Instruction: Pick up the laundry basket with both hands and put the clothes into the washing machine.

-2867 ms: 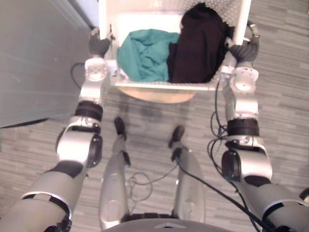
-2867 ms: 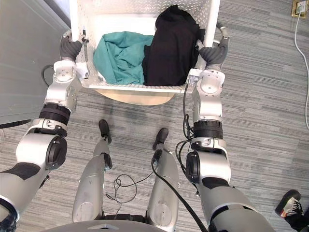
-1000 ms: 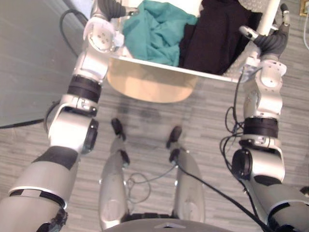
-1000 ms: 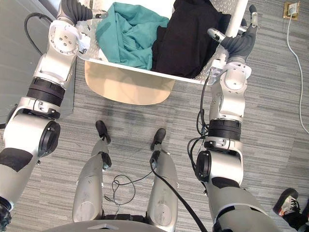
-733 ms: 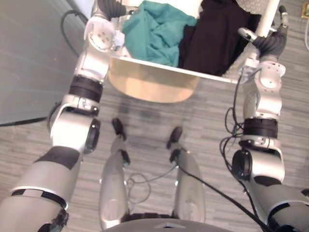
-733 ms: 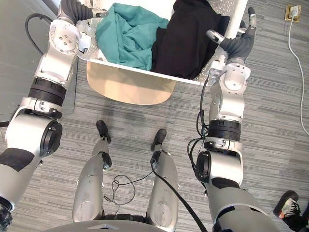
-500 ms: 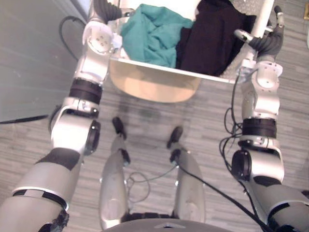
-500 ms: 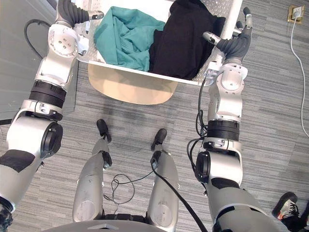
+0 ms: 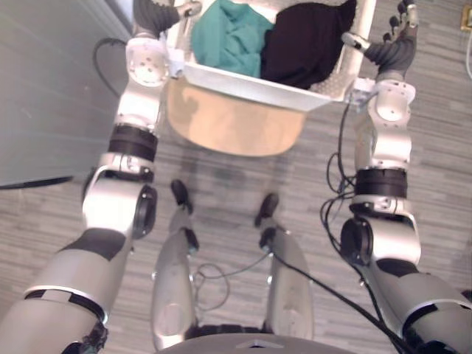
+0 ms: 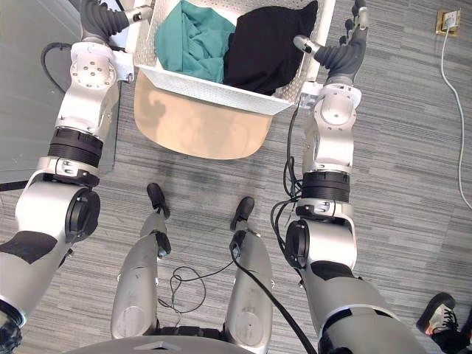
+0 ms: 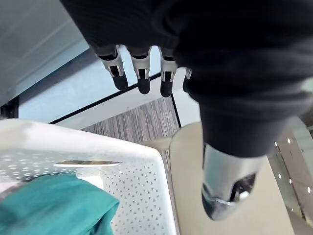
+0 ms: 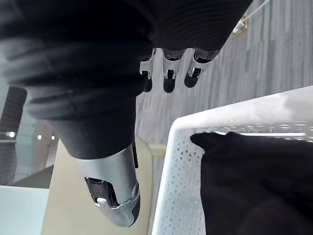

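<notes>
Right eye view: basket (image 10: 215, 89) between hands (image 10: 359, 16).

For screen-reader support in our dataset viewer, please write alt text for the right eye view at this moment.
A white perforated laundry basket, seen from above, sits between the robot's left hand and right hand, each open at one side with the thumb at the rim. A teal garment and a black garment lie inside; a rounded tan tabletop shows beneath.
</notes>
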Robot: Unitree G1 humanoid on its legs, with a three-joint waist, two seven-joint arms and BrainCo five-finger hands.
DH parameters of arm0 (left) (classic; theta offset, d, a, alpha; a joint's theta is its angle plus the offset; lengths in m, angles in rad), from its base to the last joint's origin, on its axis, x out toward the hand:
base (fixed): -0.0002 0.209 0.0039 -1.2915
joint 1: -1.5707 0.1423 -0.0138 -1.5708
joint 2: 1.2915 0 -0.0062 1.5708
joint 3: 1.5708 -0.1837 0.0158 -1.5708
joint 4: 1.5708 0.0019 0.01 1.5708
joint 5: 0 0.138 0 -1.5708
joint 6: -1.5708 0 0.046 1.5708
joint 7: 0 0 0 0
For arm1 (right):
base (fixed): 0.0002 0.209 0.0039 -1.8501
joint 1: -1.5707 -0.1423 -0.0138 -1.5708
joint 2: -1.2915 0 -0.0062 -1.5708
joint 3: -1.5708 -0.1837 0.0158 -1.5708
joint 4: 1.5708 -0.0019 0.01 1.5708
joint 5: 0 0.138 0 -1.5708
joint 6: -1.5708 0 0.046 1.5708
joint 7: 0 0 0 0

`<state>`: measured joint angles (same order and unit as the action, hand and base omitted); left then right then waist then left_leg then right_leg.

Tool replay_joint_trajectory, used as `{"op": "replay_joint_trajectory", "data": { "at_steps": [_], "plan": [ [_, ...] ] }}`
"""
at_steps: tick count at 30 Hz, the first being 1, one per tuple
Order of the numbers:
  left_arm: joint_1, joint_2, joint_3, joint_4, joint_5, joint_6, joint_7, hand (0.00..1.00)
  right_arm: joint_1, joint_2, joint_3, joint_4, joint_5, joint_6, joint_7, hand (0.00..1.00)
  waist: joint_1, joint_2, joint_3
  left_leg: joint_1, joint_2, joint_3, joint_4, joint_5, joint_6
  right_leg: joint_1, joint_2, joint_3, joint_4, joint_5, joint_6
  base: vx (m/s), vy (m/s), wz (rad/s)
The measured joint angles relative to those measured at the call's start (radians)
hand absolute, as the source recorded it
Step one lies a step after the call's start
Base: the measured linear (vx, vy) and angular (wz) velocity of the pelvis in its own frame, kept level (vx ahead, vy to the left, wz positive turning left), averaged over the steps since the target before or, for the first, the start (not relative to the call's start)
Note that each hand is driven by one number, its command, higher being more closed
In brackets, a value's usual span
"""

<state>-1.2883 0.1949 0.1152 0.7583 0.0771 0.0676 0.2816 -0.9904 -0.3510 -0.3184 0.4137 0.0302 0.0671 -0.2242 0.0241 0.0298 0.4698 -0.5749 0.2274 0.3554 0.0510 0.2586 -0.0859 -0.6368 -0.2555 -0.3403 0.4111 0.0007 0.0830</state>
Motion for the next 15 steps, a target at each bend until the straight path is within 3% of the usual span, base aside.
{"op": "replay_joint_trajectory", "data": {
  "at_steps": [11,15],
  "plan": [
    [0.017,-0.019,0.007,0.0,-0.017,0.0,-0.006,0.0,0.003,0.037,0.0,-0.001,0.0,0.002,-0.004,0.0,0.0,0.0,0.0,0.007,0.001,0.006,0.0,0.0,0.0,0.009,0.0,-0.003,-0.003,0.0,0.0,0.02,-0.063,0.0],
    [0.069,-0.019,0.003,-0.039,-0.049,-0.01,-0.002,0.0,0.119,0.051,0.002,-0.048,0.0,-0.001,-0.005,0.0,0.005,0.0,0.0,0.037,0.001,0.008,-0.001,-0.006,-0.002,0.038,-0.001,-0.004,-0.003,-0.003,0.001,0.02,-0.061,0.01]
  ]
}}
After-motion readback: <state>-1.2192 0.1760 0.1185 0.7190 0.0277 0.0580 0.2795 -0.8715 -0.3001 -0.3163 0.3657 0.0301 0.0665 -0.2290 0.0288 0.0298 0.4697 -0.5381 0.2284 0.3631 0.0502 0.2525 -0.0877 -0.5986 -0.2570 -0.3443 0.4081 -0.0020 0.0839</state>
